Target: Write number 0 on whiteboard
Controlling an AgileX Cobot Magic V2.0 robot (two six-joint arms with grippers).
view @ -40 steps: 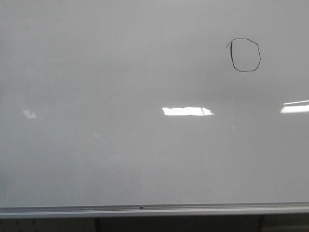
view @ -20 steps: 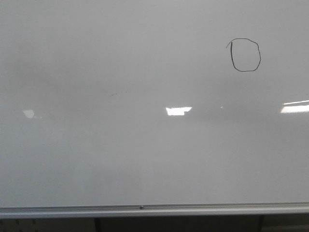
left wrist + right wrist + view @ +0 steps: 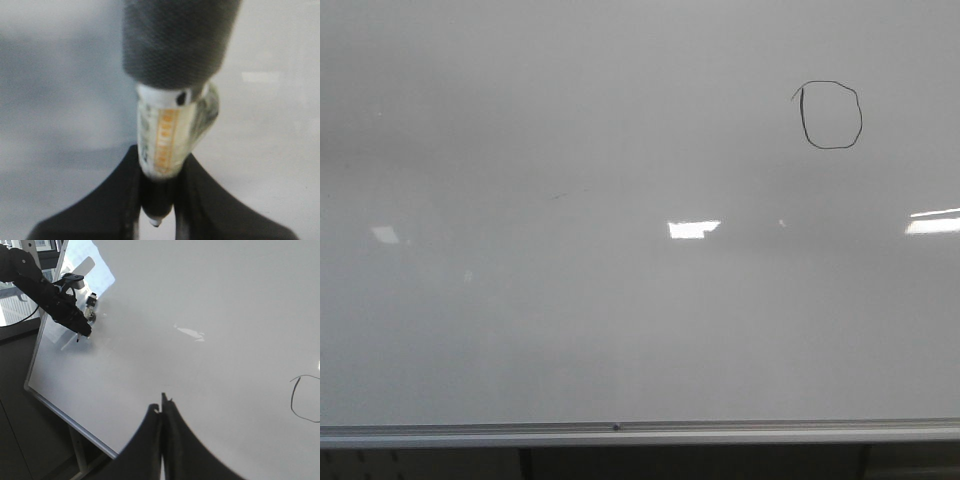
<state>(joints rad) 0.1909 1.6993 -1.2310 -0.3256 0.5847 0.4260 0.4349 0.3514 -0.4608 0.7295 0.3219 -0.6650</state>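
The whiteboard (image 3: 620, 300) fills the front view, with its silver bottom rail (image 3: 620, 432). The number 0 (image 3: 802, 115) is a thin black loop at the board's upper right; part of it shows in the right wrist view (image 3: 291, 402). No gripper shows in the front view. My left gripper (image 3: 161, 170) is shut on a marker (image 3: 167, 135) with a white and orange label. In the right wrist view the left gripper (image 3: 82, 325) is near the board's far left end, far from the 0. My right gripper (image 3: 161, 402) is shut and empty, in front of the board (image 3: 210, 315).
Bright rectangular light reflections (image 3: 693, 229) lie across the board's middle and right edge (image 3: 932, 226). Dark stand legs (image 3: 523, 464) run below the rail. A window (image 3: 12, 305) lies beyond the board's left end. The board's lower left corner (image 3: 27, 386) shows in the right wrist view.
The bright reflection in the middle of the board has become shorter. The 0 looks the same. No arm has come into the front view.
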